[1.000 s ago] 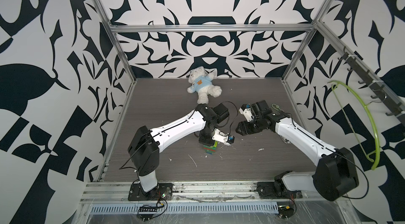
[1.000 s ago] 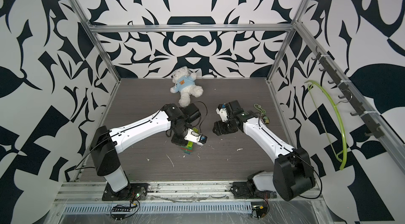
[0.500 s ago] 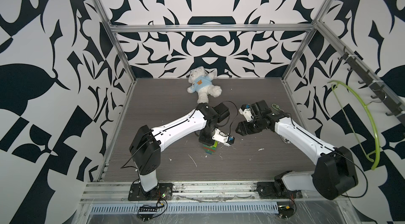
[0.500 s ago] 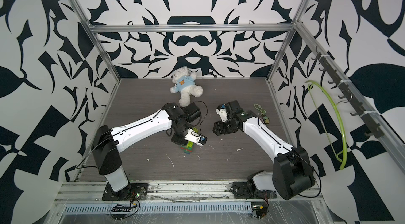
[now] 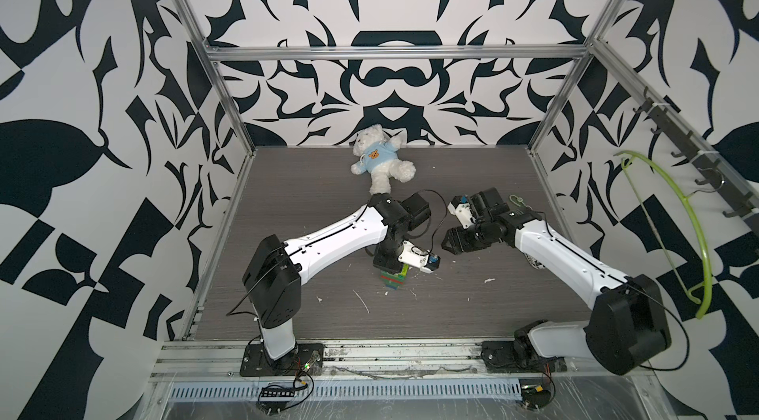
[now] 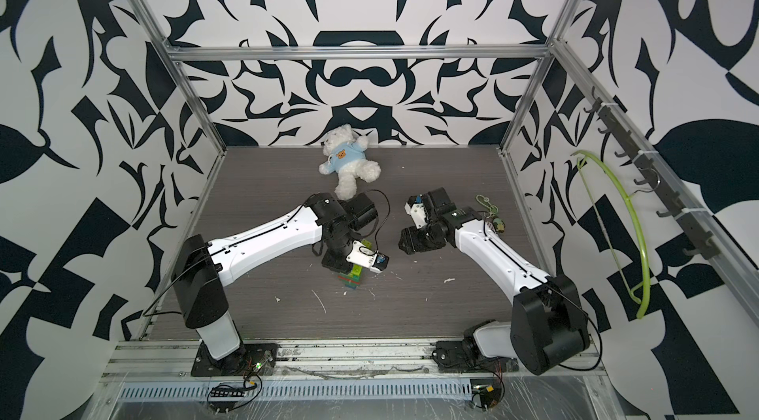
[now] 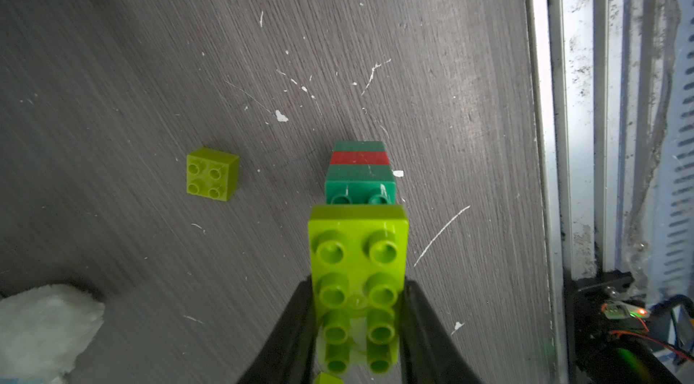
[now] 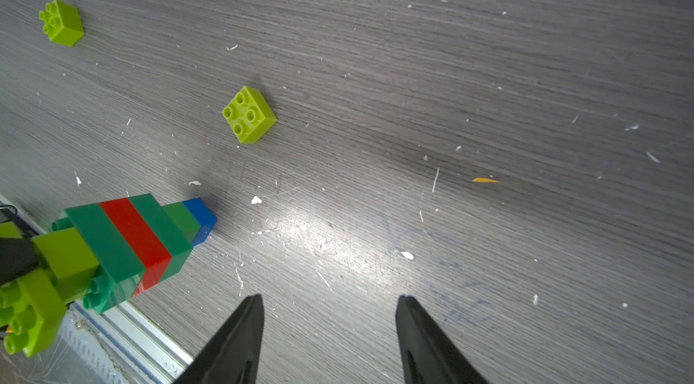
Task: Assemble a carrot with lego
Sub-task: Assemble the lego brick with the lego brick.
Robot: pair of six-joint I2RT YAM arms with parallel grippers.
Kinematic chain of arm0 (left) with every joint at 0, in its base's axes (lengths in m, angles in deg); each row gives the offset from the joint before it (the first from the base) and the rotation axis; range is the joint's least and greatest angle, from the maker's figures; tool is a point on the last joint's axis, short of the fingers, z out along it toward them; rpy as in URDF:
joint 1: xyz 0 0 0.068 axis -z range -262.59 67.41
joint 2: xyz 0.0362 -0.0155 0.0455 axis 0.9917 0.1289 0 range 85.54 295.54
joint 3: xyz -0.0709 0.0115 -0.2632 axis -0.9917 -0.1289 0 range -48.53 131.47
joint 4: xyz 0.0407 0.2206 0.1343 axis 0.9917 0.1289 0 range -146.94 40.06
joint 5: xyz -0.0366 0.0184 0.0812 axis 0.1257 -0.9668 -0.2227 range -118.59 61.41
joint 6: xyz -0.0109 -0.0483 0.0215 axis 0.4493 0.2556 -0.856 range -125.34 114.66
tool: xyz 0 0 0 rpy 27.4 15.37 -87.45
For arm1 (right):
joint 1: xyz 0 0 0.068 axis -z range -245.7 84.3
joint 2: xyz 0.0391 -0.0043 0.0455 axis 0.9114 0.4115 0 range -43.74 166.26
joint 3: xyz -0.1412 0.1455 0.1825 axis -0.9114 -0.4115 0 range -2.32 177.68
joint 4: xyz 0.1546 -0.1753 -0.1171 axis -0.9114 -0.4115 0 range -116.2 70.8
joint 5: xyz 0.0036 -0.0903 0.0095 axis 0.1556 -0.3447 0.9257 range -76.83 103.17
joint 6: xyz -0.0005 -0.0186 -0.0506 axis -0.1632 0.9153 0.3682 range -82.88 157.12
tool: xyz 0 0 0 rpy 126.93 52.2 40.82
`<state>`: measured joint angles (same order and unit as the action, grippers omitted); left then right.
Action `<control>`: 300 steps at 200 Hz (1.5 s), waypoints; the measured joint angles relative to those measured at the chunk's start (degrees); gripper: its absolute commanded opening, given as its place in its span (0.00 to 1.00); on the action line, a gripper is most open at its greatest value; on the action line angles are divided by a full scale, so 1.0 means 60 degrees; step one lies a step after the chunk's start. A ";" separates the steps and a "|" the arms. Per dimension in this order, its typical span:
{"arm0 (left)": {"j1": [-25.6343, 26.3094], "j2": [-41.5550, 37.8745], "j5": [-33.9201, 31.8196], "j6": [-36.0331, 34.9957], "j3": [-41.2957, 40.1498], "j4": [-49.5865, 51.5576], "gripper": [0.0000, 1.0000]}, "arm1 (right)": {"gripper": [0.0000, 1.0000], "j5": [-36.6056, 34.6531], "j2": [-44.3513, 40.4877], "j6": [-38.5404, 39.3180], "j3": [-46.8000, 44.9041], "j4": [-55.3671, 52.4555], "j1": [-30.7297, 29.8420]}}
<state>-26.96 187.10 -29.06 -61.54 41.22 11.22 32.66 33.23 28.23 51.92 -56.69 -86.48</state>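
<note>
Grey wood-grain surface (image 5: 287, 233), scuffed and flecked white. 1 bear (image 5: 380, 159) lies at the far wall, well clear of the work.

Left gripper (image 7: 358, 288) is clamped on the lime top of the carrot (image 8: 131, 243). The carrot stands near mid-surface with its blue tip down, touching the surface. Bands from the top: lime, dark green, red, dark green, a narrower green, blue.

Right gripper (image 8: 329, 299) has its jaws apart and holds nothing. It sits close beside the carrot.

Loose lime bricks, both studs up: the near one (image 8: 249, 113) is close to the carrot's tip, the far one (image 8: 62, 22) well apart.

Risk, as I judge it: the hold is on the lime top only and the base is 1 small blue brick. Pushing on another brick could pivot the stack on that tip or pop a joint. A skewed pinch could skid a loose brick away.

Count: 2 grippers, 1 bear, 1 carrot, 2 loose bricks.
</note>
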 measured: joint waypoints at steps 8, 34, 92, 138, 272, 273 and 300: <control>0.0000 0.0000 0.0004 0.0004 0.0000 0.0000 0.16 | 0.61 0.0000 0.0000 0.0000 0.0000 0.0000 0.0000; 0.0025 -0.0004 0.0000 0.0007 0.0000 0.0007 0.17 | 0.61 0.0000 0.0000 0.0000 0.0000 0.0000 0.0000; 0.0069 -0.0022 -0.0007 0.0106 0.0000 0.0011 0.23 | 0.61 0.0000 0.0000 0.0000 0.0000 0.0000 0.0000; 0.0091 -0.0084 -0.0219 0.0120 -0.0036 0.0029 0.23 | 0.61 0.0000 0.0000 0.0000 0.0000 0.0000 -0.0018; 0.0106 -0.0076 -0.0189 0.0415 -0.0135 0.0015 0.12 | 0.61 0.0004 0.0000 0.0000 0.0000 0.0000 -0.0018; 0.0106 -0.0076 -0.0197 0.0415 -0.0135 0.0018 0.11 | 0.61 0.0000 0.0000 0.0000 0.0000 0.0000 -0.0018; 0.0204 0.0025 -0.0401 0.0510 -0.0029 0.0160 0.08 | 0.61 0.0004 0.0000 0.0000 0.0000 0.0004 -0.0018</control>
<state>-25.73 187.25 -31.46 -58.48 41.05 12.18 32.68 33.23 28.23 51.92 -56.67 -86.59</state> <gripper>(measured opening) 0.358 0.611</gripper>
